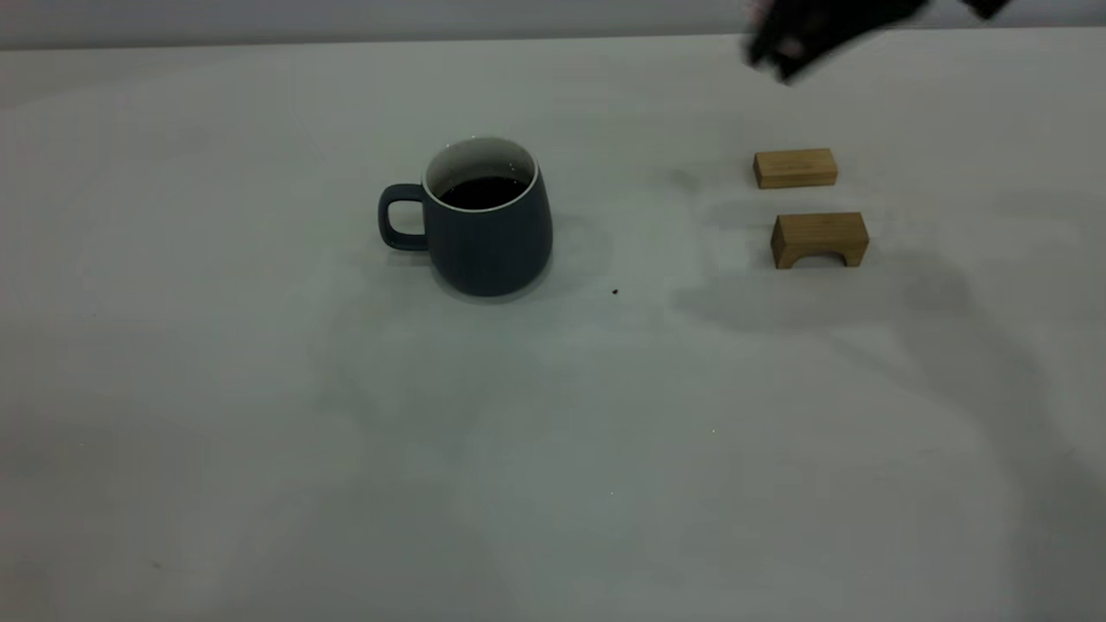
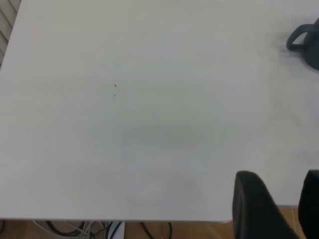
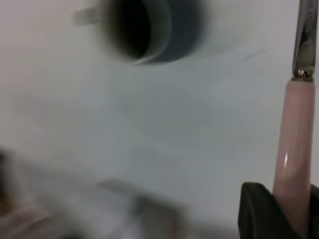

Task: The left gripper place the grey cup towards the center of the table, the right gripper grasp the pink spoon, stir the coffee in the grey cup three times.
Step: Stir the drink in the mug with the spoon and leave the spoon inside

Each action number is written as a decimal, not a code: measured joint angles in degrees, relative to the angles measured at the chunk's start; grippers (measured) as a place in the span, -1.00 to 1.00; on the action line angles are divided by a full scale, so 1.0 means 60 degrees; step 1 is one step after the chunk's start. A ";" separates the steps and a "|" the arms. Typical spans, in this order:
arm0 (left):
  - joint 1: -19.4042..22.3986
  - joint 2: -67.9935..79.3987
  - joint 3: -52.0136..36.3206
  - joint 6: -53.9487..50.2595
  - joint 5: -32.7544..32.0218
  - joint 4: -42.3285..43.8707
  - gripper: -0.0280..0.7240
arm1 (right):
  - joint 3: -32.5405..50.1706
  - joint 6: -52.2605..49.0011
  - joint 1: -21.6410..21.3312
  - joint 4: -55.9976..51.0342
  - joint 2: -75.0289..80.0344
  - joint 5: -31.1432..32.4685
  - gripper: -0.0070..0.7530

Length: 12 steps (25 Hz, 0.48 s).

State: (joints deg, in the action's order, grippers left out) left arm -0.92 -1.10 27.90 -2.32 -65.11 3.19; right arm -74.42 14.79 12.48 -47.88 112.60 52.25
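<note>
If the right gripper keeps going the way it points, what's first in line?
Probably the grey cup: the pink spoon held in the right gripper aims toward it over bare table, though slightly to one side; depth is unclear.

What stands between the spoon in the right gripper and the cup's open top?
Nothing visible. The right gripper, holding the pink spoon, is raised right of the grey cup; the two wooden blocks lie low on the table.

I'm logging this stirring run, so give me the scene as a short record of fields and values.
cup: grey cup upright on the table, handle toward the left arm's side
contents: dark coffee
spoon: pink spoon held off the table by the right tool
left tool: open, near the table edge, away from the cup
other: two wooden blocks
</note>
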 joint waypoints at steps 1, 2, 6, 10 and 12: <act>0.0000 0.0000 0.0000 0.0000 0.0000 0.0000 -0.14 | 0.0000 -0.0153 0.0087 -0.0724 -0.0004 0.0341 -0.61; 0.0000 0.0000 0.0000 0.0000 0.0000 0.0000 -0.14 | 0.0017 -0.0311 0.0179 -0.1595 -0.0004 0.0518 -0.61; 0.0000 0.0000 0.0000 0.0000 0.0000 0.0000 -0.14 | 0.0015 -0.0975 0.0625 -0.4234 -0.0004 0.0561 -0.61; 0.0000 0.0000 0.0000 0.0000 0.0000 0.0000 -0.14 | 0.0015 -0.2398 0.1220 -0.6195 0.0069 -0.0178 -0.61; 0.0000 0.0000 0.0000 0.0000 0.0000 0.0009 -0.14 | 0.0015 -0.3031 0.1614 -0.6823 0.0229 -0.0766 -0.61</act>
State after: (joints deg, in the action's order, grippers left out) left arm -0.92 -1.10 27.90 -2.32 -65.11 3.25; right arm -74.33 -3.40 22.16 -88.82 113.97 47.65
